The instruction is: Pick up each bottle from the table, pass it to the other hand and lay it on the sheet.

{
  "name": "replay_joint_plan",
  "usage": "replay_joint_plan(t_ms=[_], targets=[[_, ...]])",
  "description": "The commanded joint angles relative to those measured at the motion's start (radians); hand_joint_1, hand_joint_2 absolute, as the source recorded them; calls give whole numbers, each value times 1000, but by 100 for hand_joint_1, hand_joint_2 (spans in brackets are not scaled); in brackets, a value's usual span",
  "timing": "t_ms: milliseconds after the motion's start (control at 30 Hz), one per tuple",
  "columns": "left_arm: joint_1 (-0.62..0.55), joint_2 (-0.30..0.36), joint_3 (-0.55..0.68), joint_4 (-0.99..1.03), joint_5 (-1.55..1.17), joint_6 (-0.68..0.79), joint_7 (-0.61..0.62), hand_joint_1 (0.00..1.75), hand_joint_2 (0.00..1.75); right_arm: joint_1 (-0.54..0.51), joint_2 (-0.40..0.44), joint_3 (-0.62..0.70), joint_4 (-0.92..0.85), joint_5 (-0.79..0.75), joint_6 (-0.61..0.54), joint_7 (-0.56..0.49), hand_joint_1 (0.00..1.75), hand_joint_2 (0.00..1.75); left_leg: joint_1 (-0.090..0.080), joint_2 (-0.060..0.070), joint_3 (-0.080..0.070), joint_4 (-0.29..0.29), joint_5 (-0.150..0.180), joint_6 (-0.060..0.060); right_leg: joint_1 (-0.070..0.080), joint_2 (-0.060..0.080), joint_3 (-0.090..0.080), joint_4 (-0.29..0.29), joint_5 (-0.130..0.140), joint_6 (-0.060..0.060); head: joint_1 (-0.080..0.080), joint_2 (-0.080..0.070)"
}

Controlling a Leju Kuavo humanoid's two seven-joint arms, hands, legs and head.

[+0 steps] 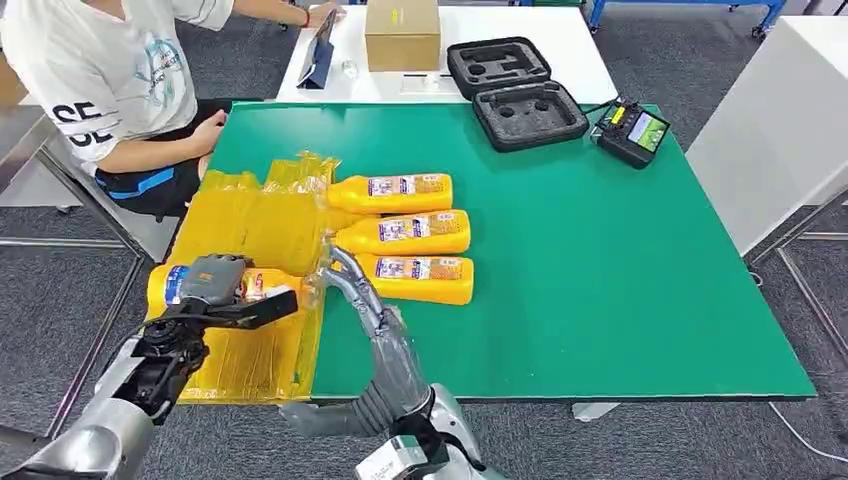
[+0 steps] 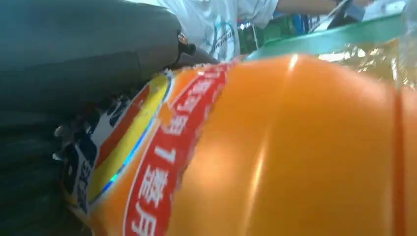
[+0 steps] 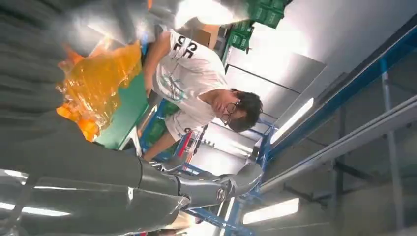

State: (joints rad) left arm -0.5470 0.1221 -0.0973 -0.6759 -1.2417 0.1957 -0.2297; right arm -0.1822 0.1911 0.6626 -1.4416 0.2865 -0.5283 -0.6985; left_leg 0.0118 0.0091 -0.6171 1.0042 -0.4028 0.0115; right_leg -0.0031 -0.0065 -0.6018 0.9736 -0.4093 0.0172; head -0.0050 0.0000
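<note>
Green table (image 1: 600, 260), yellow sheet (image 1: 250, 225) at 9 o'clock, person (image 1: 110, 70) at 11. Head view: left hand (image 1: 215, 290) clamped on bottle (image 1: 165, 283) over sheet; right hand (image 1: 350, 280) spread, empty, by three bottles (image 1: 405, 235). Left wrist: bottle (image 2: 275, 152) close, label inward. Right wrist: sheet (image 3: 93, 86) crinkled. Risk: bottle rolling off slick film at release.

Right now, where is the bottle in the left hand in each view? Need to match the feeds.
Head view: the held bottle lies lower left, over the yellow sheet, gripped by the left hand.
Left wrist view: the bottle takes up most of the picture, its label beside the hand.
Right wrist view: I cannot make it out.
Shared landmark: the person in the white T-shirt.
</note>
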Motion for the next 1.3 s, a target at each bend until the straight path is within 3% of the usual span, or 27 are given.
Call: replay_joint_plan(t_ms=[33,100,433,767,900,1100,1133,1233,1300], targets=[[-52,34,-62,204,-16,-93,5,12,175,-34,21,-55,75,4,19,0,0,175,0,2,3,-1,0,-1,0,2,2,-1,1,-1,0,0],[-59,31,-58,218,-6,-109,-2,0,175,-35,25,-64,76,8,21,0,0,175,0,1,4,-2,1,-1,0,2,2,-1,1,-1,0,0],[-81,24,-51,250,18,-151,-14,0,175,-30,27,-79,74,20,25,0,0,175,0,2,6,-1,1,-1,0,3,5,-1,1,-1,0,0],[-119,16,1,268,183,-320,-177,0,175,-12,25,-94,68,33,28,0,0,175,0,1,8,-2,1,-1,0,2,7,-1,1,-1,0,0],[-121,18,1,267,183,-321,-179,0,175,-12,25,-94,68,33,28,0,0,175,-1,1,9,-3,1,-1,-1,3,8,-2,1,-1,0,0],[-114,-12,152,242,474,-583,-340,0,175,-14,28,-98,88,35,28,0,0,175,-1,1,8,-3,1,-1,-1,2,8,-2,1,-1,0,0],[-105,-21,180,223,538,-636,-334,0,0,-16,27,-95,94,35,29,0,0,175,-1,0,8,-3,2,-1,-1,1,8,-2,1,-1,0,0],[-75,-47,250,164,682,-645,-305,0,0,-10,24,-89,105,45,28,9,0,175,-1,0,8,-3,2,0,-1,0,9,-3,1,-1,0,0],[-28,-68,266,74,759,-552,-355,0,0,9,17,-85,96,57,26,10,0,175,-2,0,9,-3,1,0,-1,0,9,-3,0,0,0,0]])
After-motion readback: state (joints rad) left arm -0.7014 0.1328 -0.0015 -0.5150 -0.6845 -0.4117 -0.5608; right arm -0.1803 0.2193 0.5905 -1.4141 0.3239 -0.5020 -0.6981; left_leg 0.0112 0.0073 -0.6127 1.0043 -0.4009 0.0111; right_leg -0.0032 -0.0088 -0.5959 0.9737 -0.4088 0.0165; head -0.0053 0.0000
